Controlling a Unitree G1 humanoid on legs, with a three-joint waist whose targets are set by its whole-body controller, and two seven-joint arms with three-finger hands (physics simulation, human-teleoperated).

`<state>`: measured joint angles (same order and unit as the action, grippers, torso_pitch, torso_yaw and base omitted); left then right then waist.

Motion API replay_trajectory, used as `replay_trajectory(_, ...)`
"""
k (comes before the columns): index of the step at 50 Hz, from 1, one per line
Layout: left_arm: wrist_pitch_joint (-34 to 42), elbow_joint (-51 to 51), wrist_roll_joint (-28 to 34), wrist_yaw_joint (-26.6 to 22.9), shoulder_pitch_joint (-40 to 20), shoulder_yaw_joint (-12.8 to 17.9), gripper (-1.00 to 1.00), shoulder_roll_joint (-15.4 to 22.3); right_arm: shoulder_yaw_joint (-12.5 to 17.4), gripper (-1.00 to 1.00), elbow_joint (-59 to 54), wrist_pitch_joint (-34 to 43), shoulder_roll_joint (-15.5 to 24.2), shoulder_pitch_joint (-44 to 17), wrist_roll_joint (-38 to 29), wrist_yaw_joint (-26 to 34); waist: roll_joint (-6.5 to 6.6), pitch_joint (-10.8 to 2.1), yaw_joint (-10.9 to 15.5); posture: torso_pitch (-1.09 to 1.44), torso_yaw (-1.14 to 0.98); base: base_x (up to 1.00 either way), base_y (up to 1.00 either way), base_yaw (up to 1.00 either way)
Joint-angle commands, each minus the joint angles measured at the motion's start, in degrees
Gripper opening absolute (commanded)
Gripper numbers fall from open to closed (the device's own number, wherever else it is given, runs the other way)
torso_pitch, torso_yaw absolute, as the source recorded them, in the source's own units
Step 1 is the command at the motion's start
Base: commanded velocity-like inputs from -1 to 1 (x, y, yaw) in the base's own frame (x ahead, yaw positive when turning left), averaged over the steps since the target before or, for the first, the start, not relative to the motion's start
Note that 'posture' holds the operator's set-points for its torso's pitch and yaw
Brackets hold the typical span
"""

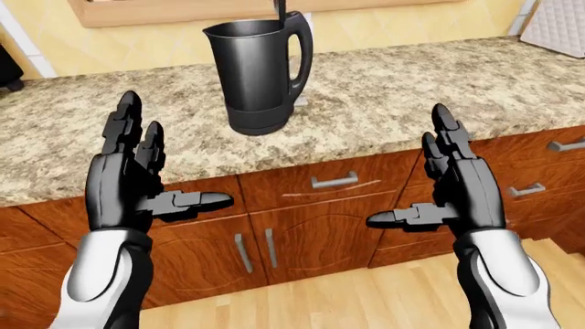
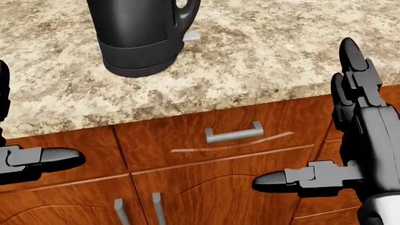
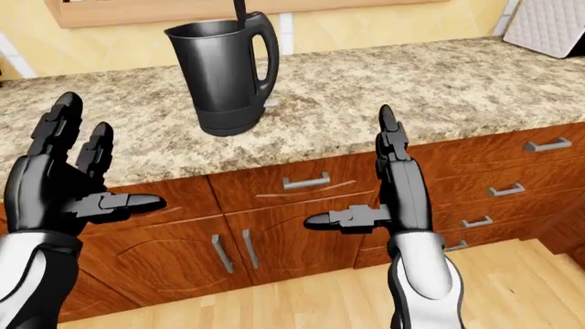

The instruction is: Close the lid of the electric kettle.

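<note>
A black electric kettle [image 1: 256, 75] stands upright on the speckled granite counter [image 1: 393, 103], handle to the right. Its lid [image 1: 279, 8] stands open, tipped up at the top edge of the left-eye view. My left hand [image 1: 146, 178] is open, fingers up and thumb pointing right, below and left of the kettle, in front of the cabinets. My right hand [image 1: 439, 185] is open too, fingers up and thumb pointing left, below and right of the kettle. Both hands are empty and well apart from the kettle.
Brown wooden cabinets with metal handles [image 1: 334, 181] sit under the counter. A wood floor [image 1: 365, 301] lies below. A grey quilted object [image 1: 557, 27] stands at the counter's top right. A wooden shelf edge [image 1: 183, 10] runs above the kettle.
</note>
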<state>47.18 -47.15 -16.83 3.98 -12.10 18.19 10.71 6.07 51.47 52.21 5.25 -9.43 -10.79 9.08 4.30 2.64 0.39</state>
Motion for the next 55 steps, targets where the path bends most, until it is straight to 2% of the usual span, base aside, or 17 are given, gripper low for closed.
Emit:
replay_trajectory(1,-1.18,-2.44,-0.39,0.01,-1.52,-0.17,1.0,0.45,1.03,1.0,1.97,-1.82,0.62,-1.23,-0.36,-0.39,0.28,-1.15,-0.13,0.0,0.0,0.27,0.0,0.0)
replay_trajectory(4,-1.37,-2.3,-0.35,-0.01,-1.4,-0.26,1.0,0.48,0.96,1.0,2.23,-1.5,0.66,-1.33,-0.42,-0.36,-0.91,-1.53,0.23,0.0,0.0,0.26,0.0,0.0)
replay_trajectory(8,-0.42,-2.94,-0.84,0.24,-1.84,0.2,1.0,0.63,1.0,1.0,2.23,-1.52,0.47,-1.31,-0.26,-0.47,-3.62,-0.98,0.76,0.0,0.0,0.26,0.0,0.0)
replay_trajectory(10,-0.9,-2.5,-0.66,0.16,-1.7,0.04,1.0,0.65,1.22,1.0,1.94,-2.49,0.17,-1.25,0.26,-0.59,-5.98,-1.4,0.93,0.0,0.0,0.26,0.0,0.0)
replay_trajectory(11,-0.57,-2.72,-0.85,0.28,-1.93,0.15,1.0,0.71,1.19,1.0,2.5,-2.05,0.31,-1.43,0.31,-0.62,-7.88,-1.2,1.02,0.0,0.0,0.0,0.0,0.0)
replay_trajectory(12,-1.17,-2.29,-0.63,0.16,-1.66,-0.02,1.0,0.66,1.36,1.0,2.14,-2.85,0.14,-1.16,0.75,-0.65,-6.21,-1.93,1.19,0.0,0.0,0.0,0.0,0.0)
replay_trajectory(15,-1.57,-2.01,-0.48,0.1,-1.55,-0.2,1.0,0.6,1.55,1.0,1.43,-3.97,0.24,-0.82,1.15,-0.89,-6.32,-1.43,0.77,0.0,0.0,0.0,0.0,0.0)
replay_trajectory(17,-1.61,-1.87,-0.44,0.09,-1.68,-0.24,1.0,0.57,1.48,1.0,1.64,-3.75,0.27,-0.93,1.29,-1.01,-5.85,-0.9,0.44,0.0,0.0,0.0,0.0,0.0)
replay_trajectory(19,-1.94,-1.56,-0.22,0.01,-1.56,-0.36,1.0,0.53,1.33,1.0,1.94,-3.46,0.32,-1.0,1.36,-1.1,-4.65,-0.75,0.18,0.0,0.0,0.0,0.0,0.0)
replay_trajectory(21,-1.99,-1.55,-0.22,0.03,-1.58,-0.41,1.0,0.5,1.26,1.0,1.9,-3.44,0.4,-0.87,1.34,-1.19,-2.62,-1.04,-0.25,0.0,0.0,0.0,0.0,0.0)
replay_trajectory(22,-2.1,-1.43,-0.11,0.0,-1.54,-0.51,1.0,0.49,1.19,1.0,2.1,-3.11,0.46,-0.9,1.18,-1.26,-3.49,-1.02,-0.37,0.0,0.0,0.0,0.0,0.0)
replay_trajectory(23,-1.94,-1.54,-0.17,0.03,-1.63,-0.49,1.0,0.47,1.32,1.0,2.02,-3.33,0.3,-0.71,1.33,-1.28,-3.75,-1.35,-0.46,0.0,0.0,0.0,0.0,0.0)
replay_trajectory(25,-1.93,-1.46,-0.19,-0.03,-1.66,-0.38,1.0,0.49,1.92,1.0,2.01,-3.87,-0.46,-0.53,2.77,-1.31,-3.95,-2.35,-0.53,0.0,0.0,0.0,0.0,0.0)
replay_trajectory(27,-2.44,-1.08,-0.02,-0.15,-1.47,-0.49,1.0,0.45,2.42,1.0,2.85,-3.8,-1.12,-0.47,5.9,-0.5,-4.19,-2.55,-0.52,0.0,0.0,0.0,0.0,0.0)
replay_trajectory(30,-2.04,-1.31,-0.21,-0.07,-1.65,-0.31,1.0,0.55,2.11,1.0,2.52,-3.73,0.08,-0.26,5.5,-1.85,-4.39,-2.67,-0.44,0.0,0.0,0.0,0.0,0.0)
replay_trajectory(41,-1.4,-1.88,-0.96,0.24,-1.98,0.22,1.0,0.93,2.59,1.0,2.65,-5.78,-0.4,0.24,6.31,-2.02,-4.42,-2.21,-0.26,0.0,0.0,0.0,0.0,0.0)
replay_trajectory(55,-1.55,-1.79,-1.1,0.31,-1.96,0.23,1.0,1.03,2.7,1.0,3.49,-4.4,0.59,-0.37,6.22,-2.89,-4.29,-1.72,-0.35,0.0,0.0,0.0,0.0,0.0)
